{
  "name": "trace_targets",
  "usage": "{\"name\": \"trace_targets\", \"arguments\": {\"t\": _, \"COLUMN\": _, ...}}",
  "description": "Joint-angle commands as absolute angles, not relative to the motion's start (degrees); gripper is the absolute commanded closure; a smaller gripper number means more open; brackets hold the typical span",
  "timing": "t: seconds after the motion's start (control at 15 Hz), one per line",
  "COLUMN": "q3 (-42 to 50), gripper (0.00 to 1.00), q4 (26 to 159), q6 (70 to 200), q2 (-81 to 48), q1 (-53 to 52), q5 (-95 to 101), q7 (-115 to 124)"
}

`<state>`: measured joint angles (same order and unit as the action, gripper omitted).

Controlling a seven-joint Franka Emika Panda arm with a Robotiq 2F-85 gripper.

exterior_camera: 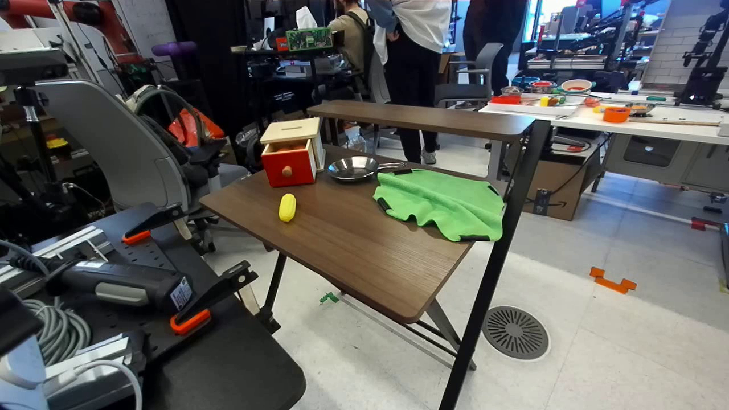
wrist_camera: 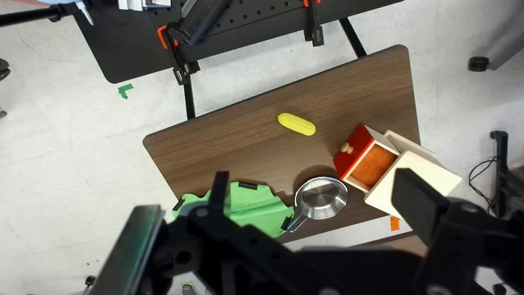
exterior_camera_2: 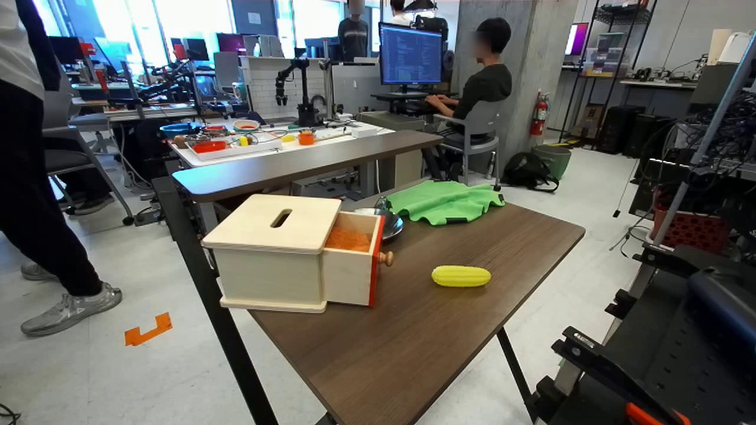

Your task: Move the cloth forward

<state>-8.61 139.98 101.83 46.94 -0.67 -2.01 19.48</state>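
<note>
The bright green cloth (exterior_camera: 441,196) lies rumpled on the brown table, with black strips at its edges. In an exterior view it hangs over the table edge near a black leg. It also shows at the far end of the table (exterior_camera_2: 443,202) in an exterior view. In the wrist view the cloth (wrist_camera: 256,205) lies at lower left, partly hidden behind one finger. My gripper (wrist_camera: 313,174) is open, its fingers wide apart with nothing between them, high above the table. The gripper is out of view in both exterior views.
A metal pan (wrist_camera: 321,198) lies beside the cloth, its handle touching or over the cloth's edge. A wooden box (exterior_camera_2: 269,271) has its red-fronted drawer (exterior_camera: 289,166) pulled open. A yellow corn (wrist_camera: 297,124) lies on the table (exterior_camera: 353,245). A raised shelf (exterior_camera: 421,118) runs along one side.
</note>
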Motion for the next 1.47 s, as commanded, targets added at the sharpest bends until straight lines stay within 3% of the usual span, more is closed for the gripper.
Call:
{"name": "trace_targets", "arguments": {"t": 0.0, "q3": -8.9, "gripper": 0.00, "q4": 139.9, "q6": 101.7, "q2": 46.9, "q1": -0.2, "q5": -2.3, "q7": 19.2}}
{"name": "trace_targets", "arguments": {"t": 0.27, "q3": -8.9, "gripper": 0.00, "q4": 139.9, "q6": 101.7, "q2": 46.9, "q1": -0.2, "q5": -2.3, "q7": 19.2}}
{"name": "trace_targets", "arguments": {"t": 0.67, "q3": -8.3, "gripper": 0.00, "q4": 145.1, "q6": 113.5, "q2": 42.1, "q1": 2.6, "q5": 1.9, "q7": 18.8}}
{"name": "trace_targets", "arguments": {"t": 1.4, "q3": -2.7, "gripper": 0.00, "q4": 141.9, "q6": 130.6, "q2": 16.9, "q1": 7.7, "q5": 6.8, "q7": 17.8}}
